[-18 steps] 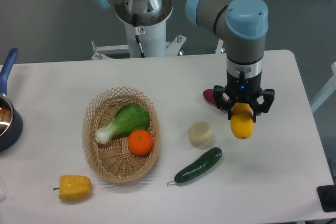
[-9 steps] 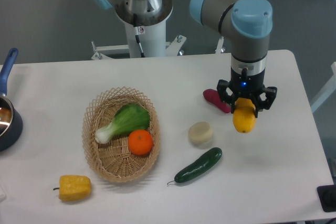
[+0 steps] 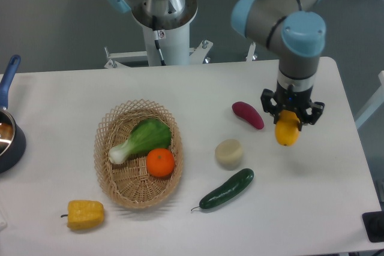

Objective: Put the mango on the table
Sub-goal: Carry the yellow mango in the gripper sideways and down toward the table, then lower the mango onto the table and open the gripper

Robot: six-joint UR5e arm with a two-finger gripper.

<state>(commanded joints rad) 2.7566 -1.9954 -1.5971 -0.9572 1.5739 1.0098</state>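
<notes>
The mango [image 3: 287,132] is a smooth yellow-orange oval fruit held between the fingers of my gripper [image 3: 291,116]. The gripper is shut on its upper part and points straight down. The mango hangs over the right side of the white table [image 3: 324,202], to the right of a dark red sweet potato [image 3: 248,114]. The mango does not touch the tabletop.
A wicker basket [image 3: 117,179] at the left centre holds a bok choy [image 3: 140,139] and a round orange [image 3: 161,162]. A pale round bun [image 3: 229,153] and a cucumber [image 3: 227,189] lie left of the gripper. A yellow bell pepper [image 3: 84,214] lies front left. A dark pan [image 3: 8,138] is at the left edge.
The gripper has moved to the right and slightly toward the back with the mango held in it, uncovering the sweet potato. Nothing else has moved.
</notes>
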